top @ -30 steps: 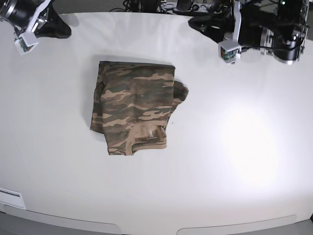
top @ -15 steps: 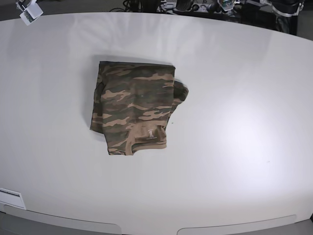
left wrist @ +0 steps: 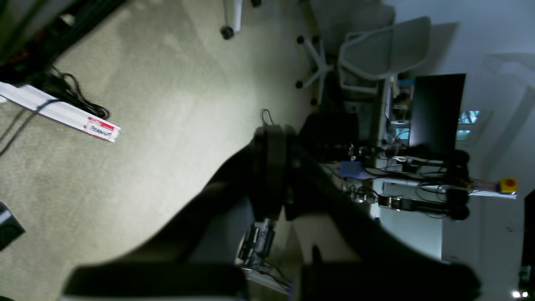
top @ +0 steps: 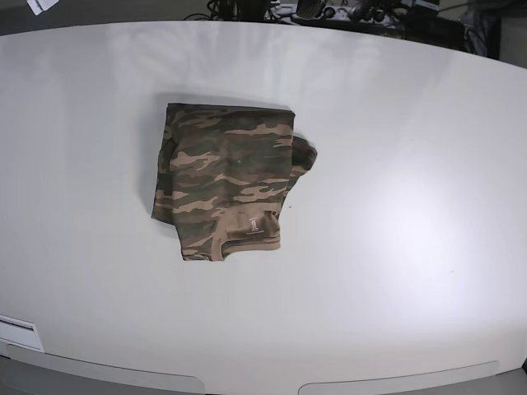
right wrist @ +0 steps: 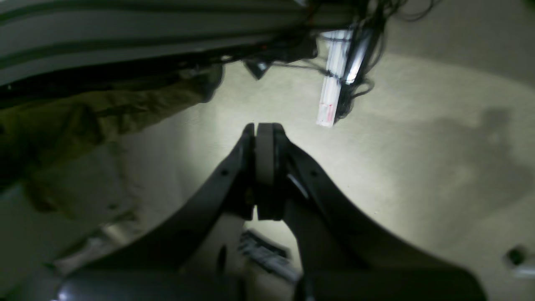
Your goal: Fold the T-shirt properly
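The T-shirt [top: 226, 177] lies folded into a compact camouflage bundle left of the middle of the white table [top: 395, 206], its tan neck label facing the near edge. A bit of cloth bulges out on its right side. Neither arm is over the table in the base view. My left gripper [left wrist: 273, 138] is shut with nothing in it and faces the carpet and the room. My right gripper [right wrist: 261, 129] is also shut and empty, over the floor beside the table.
Cables and gear line the table's far edge [top: 313, 10]. In the left wrist view there are an office chair [left wrist: 376, 54], a power strip [left wrist: 62, 117] and a desk with a monitor [left wrist: 436, 113]. The same power strip [right wrist: 334, 92] shows in the right wrist view.
Both arms have drawn back past the far edge and almost left the base view. The folded T-shirt has not moved.
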Available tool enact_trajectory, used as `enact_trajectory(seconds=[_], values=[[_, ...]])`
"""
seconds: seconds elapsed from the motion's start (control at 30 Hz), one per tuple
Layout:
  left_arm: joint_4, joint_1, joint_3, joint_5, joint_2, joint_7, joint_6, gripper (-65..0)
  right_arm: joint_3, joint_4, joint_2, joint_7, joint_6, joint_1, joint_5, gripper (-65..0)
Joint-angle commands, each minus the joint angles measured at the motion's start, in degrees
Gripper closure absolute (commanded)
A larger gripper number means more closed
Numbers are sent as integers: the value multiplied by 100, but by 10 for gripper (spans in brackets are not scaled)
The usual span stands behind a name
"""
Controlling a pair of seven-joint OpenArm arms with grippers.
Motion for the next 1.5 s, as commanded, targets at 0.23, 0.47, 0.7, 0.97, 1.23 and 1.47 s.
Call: enact_trajectory(seconds=[0.23, 0.47, 0.7, 0.97, 1.23, 1.47], values=[[79, 166, -11, 122, -28, -13, -47, 0, -721, -933, 50, 14, 6, -111, 80, 0], [-815, 157, -7, 833, -26, -876, -47, 0, -1585, -1416, 52, 389, 6, -101, -1003, 0], [-2885, -741, -7, 2894, 422, -2549, 208, 0, -2374, -2114, 52, 2463, 6, 365, -3541, 0], [-6015, -2693, -7, 3716, 1226, -3639, 181, 0, -3587, -3661, 50, 4258, -254, 1751, -5462, 0], [-9119, -4360, -4, 5980, 1729, -6096, 219, 0, -4730, -5670, -59, 5298, -1176, 3318, -6457, 0], [-10539, -5263, 1172, 7257, 2398, -8056, 2332, 0, -5224, -7318, -686, 6561, -1808, 4360, -7272, 0]])
